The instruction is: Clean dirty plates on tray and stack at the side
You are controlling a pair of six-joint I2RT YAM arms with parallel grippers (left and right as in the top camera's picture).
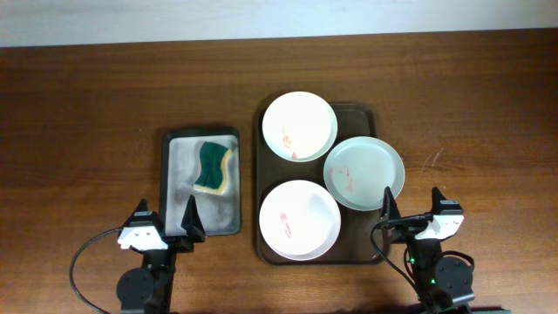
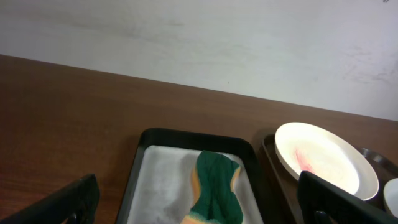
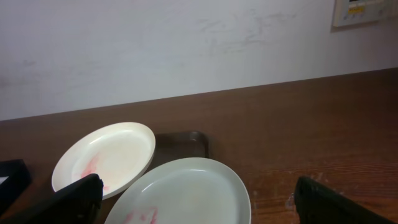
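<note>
Three plates lie on the dark brown tray (image 1: 261, 157). A white plate (image 1: 299, 126) with red smears is at the far end, a pale grey-green plate (image 1: 364, 173) with a red smear rests at the right over the tray's rim, and a white smeared plate (image 1: 299, 220) is at the near end. My left gripper (image 1: 164, 221) is open and empty near the table's front, by the grey tray. My right gripper (image 1: 413, 209) is open and empty, just near and right of the grey-green plate (image 3: 186, 193). The far white plate shows in both wrist views (image 2: 326, 158) (image 3: 106, 155).
A smaller grey metal tray (image 1: 174, 174) left of the brown tray holds a green-yellow sponge (image 1: 214, 166), also in the left wrist view (image 2: 214, 190). Bare wooden table (image 1: 105, 105) surrounds both trays. A white wall runs along the far edge.
</note>
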